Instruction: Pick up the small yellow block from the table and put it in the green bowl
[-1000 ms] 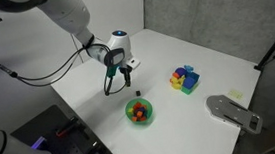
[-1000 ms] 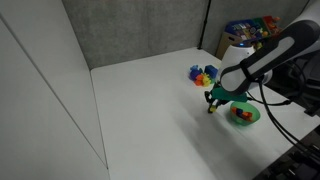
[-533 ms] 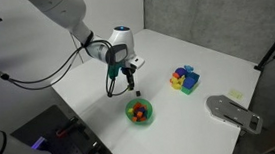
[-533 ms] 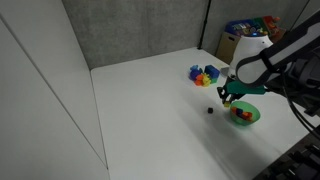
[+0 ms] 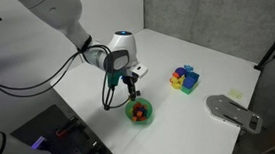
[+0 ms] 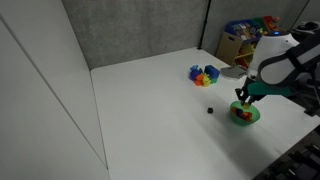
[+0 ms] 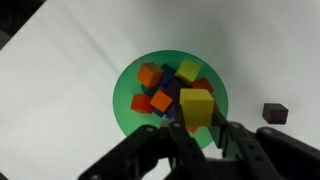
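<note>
In an exterior view the hand (image 5: pixel 131 89) has swung over the one round green bowl (image 5: pixel 147 118) on the white counter (image 5: pixel 211 55). In an exterior view one small dark cube (image 6: pixel 209 111) sits alone nearby. The wrist view shows the hand pinching the small yellow block (image 7: pixel 196 103) above the bowl, with one other yellow cube (image 7: pixel 188 70) inside; release looks next.

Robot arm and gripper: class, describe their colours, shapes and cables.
The arm has smooth, rounded white links. Its gripper is black, with two blocky dark fingers in the wrist view. A thin black cable loops beside the wrist.
</note>
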{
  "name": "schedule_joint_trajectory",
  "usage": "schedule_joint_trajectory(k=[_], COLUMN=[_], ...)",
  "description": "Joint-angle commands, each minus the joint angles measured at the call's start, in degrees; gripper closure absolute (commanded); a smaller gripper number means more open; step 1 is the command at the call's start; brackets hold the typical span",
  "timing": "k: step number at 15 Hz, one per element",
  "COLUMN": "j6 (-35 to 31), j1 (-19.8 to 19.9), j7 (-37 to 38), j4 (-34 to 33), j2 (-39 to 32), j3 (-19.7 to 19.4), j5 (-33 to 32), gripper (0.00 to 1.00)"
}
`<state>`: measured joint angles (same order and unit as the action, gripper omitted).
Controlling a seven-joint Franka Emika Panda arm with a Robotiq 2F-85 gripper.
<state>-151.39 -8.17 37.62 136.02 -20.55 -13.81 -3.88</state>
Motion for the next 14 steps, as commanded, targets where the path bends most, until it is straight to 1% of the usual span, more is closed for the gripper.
schedule_joint_trajectory(k=[1,5,6,8,10,14], j6=[0.2,2.1,3.2,6.3,10.9,22.1], j1=[1.8,2.9,3.2,3.7,4.6,5.2], j7=[-2.0,-5.7,-7.2,-10.2,-15.2,-22.9], j4=[3.9,5.4,5.6,5.4,4.5,1.2], j2=[5.3,11.1,12.8,15.9,19.0,23.7], j3=[0.0,1.5,2.2,3.9,6.4,9.8], j5=[-1.8,-1.5,-1.3,-0.6,2.2,4.9], gripper=[0.40,0.06,0.01,0.00,0.00,0.00])
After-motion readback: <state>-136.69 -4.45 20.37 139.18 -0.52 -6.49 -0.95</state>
